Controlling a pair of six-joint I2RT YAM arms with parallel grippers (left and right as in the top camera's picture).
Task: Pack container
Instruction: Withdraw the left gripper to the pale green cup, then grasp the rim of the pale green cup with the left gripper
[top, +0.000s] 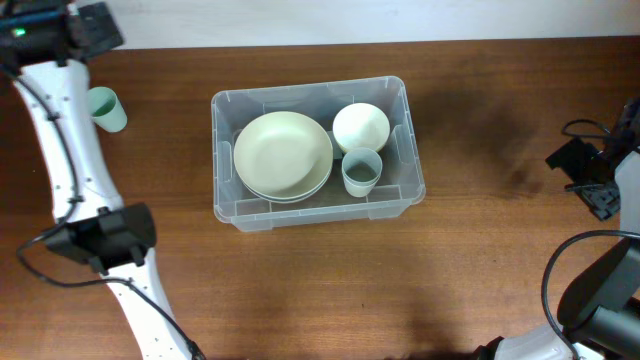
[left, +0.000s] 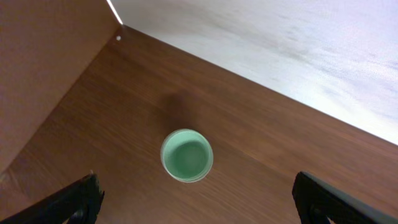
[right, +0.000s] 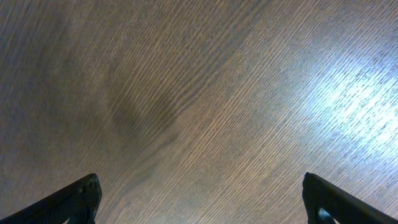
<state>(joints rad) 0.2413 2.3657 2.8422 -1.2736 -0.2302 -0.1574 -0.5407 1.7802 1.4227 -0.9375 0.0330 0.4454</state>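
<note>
The left gripper (left: 199, 198), jaws spread wide, hangs over the mint cup (left: 187, 155) at far left; it should descend centred, straddling the rim. The container (top: 216, 150) sits mid-table, holding plates (top: 283, 155), a bowl (top: 360, 127) and a second cup (top: 361, 171). The right gripper (right: 199, 199) gapes, empty, over wood.

Brown wood-grain table (top: 300, 290); white surface (top: 400, 18) beyond far edge; glare (right: 348, 93) on tabletop, rt wrist view.
</note>
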